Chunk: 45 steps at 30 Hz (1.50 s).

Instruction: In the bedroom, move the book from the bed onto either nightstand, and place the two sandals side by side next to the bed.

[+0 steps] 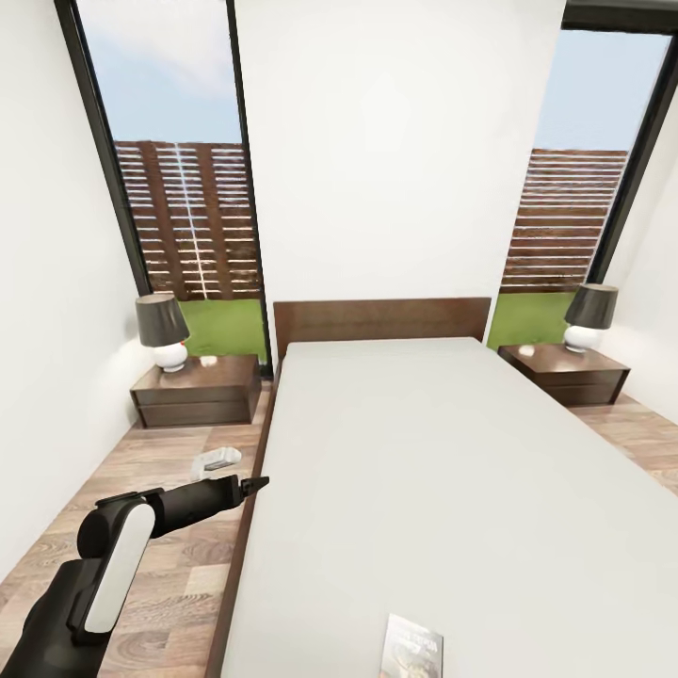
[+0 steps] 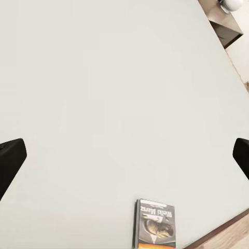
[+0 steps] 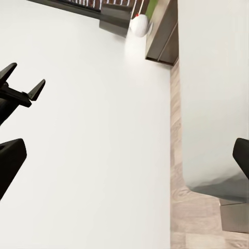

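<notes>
The book (image 1: pixel 413 645) lies flat on the white mattress of the bed (image 1: pixel 452 452) near its foot, a grey pictured cover. It also lies below my left gripper (image 2: pixel 124 153), whose open fingertips (image 2: pixel 10 161) stand far apart. That left gripper (image 1: pixel 252 485) hovers by the bed's left edge. A pale sandal (image 1: pixel 217 460) rests on the floor left of the bed; the other sandal is out of view. One nightstand (image 1: pixel 198 388) stands left of the headboard, another nightstand (image 1: pixel 565 370) right of it. My right gripper (image 3: pixel 124 155) is open and holds nothing.
Each nightstand carries a lamp (image 1: pixel 162 330) with a dark shade, the other lamp (image 1: pixel 589 317) on the right. Tall dark-framed windows flank the white wall behind the headboard (image 1: pixel 381 318). Wood-plank floor (image 1: pixel 160 471) runs in narrow strips along both sides of the bed.
</notes>
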### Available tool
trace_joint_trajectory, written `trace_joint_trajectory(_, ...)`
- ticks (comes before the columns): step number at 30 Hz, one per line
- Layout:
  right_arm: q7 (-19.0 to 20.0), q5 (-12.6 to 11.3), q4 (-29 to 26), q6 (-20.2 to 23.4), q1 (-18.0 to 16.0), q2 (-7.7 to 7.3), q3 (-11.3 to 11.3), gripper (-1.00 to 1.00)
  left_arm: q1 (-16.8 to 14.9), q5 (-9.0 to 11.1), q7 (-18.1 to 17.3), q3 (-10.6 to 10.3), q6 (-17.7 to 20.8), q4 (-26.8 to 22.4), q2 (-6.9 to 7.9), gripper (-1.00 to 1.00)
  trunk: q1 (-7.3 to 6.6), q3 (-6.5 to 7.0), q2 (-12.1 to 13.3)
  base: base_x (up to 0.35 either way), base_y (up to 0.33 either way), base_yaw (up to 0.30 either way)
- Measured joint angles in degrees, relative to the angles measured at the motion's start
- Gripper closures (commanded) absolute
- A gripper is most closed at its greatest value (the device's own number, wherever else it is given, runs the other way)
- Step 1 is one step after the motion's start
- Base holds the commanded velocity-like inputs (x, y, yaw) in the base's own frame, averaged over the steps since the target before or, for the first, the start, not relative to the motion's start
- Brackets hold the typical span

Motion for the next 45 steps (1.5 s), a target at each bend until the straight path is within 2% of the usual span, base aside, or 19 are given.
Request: trace_joint_trajectory(45,0.0,0.0,0.0,0.0,0.0,0.16,-0.1,-1.0,0.0,-0.1,0.0,0.0,0.0,0.0,0.0,-1.0,9.89,-8.09,-18.1,0.0,0.0,0.0)
